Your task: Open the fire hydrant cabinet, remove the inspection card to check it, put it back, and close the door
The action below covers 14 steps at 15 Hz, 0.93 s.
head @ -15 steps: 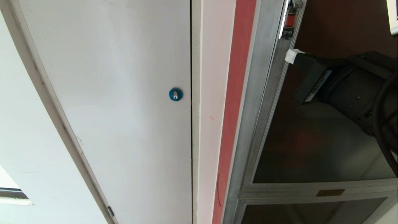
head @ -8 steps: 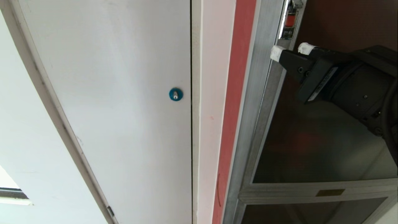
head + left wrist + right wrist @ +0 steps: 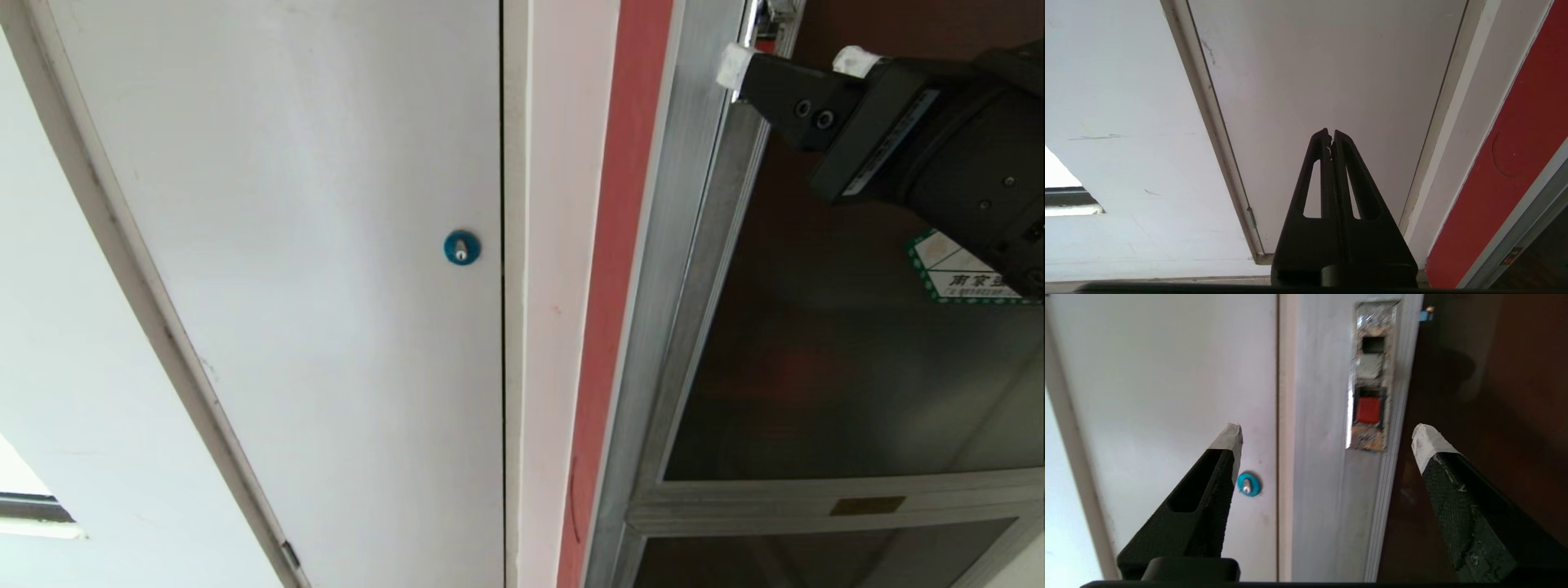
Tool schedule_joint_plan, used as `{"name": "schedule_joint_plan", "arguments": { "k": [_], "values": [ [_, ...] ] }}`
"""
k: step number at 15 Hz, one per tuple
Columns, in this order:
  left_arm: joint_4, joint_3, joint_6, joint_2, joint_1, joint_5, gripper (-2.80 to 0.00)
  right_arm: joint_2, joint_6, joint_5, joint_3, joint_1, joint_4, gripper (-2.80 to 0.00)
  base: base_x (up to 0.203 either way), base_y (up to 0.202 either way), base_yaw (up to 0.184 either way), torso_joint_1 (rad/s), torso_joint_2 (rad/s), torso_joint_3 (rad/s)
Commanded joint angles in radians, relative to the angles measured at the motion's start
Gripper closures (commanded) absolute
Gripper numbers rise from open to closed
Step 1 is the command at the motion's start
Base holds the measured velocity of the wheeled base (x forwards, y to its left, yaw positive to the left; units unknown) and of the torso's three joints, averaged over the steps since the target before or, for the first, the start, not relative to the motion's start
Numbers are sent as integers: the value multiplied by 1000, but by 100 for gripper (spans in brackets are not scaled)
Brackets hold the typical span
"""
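Since the earlier frame my right gripper (image 3: 790,64) has risen along the door (image 3: 833,392) and spread its jaws wide; it holds nothing. The white-taped fingertips (image 3: 1229,437) bracket the red latch (image 3: 1368,410) without touching it. The door sits closed in the fire hydrant cabinet (image 3: 678,269) frame. My left gripper (image 3: 1331,136) is parked, jaws together.

I see the wall (image 3: 563,245) carrying everything here: a plain white panel (image 3: 310,245) with a blue round lock (image 3: 461,247) sits flush in it. Just beside that, past a red strip (image 3: 620,245), the fire hydrant cabinet (image 3: 678,269) is set in, its door (image 3: 816,367) shut.
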Motion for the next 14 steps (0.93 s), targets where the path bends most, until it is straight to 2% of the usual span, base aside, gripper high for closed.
{"name": "schedule_joint_plan", "arguments": {
  "k": [1, 4, 14],
  "values": [
    [-1, 12, 0, 0, 0, 0, 0, 9, -2, -4, -22, -25, -4, -280, 0, 0, 0, 0, 0, 0],
    [-1, 12, 0, 0, 0, 0, 0, 34, -5, -12, -57, -40, -4, -280, 0, 0, 0, 0, 0, 0],
    [-1, 12, 0, 0, 0, 0, 0, 124, -86, -73, -164, -47, -3, -280, 0, 0, 0, 0, 0, 0]
  ]
}}
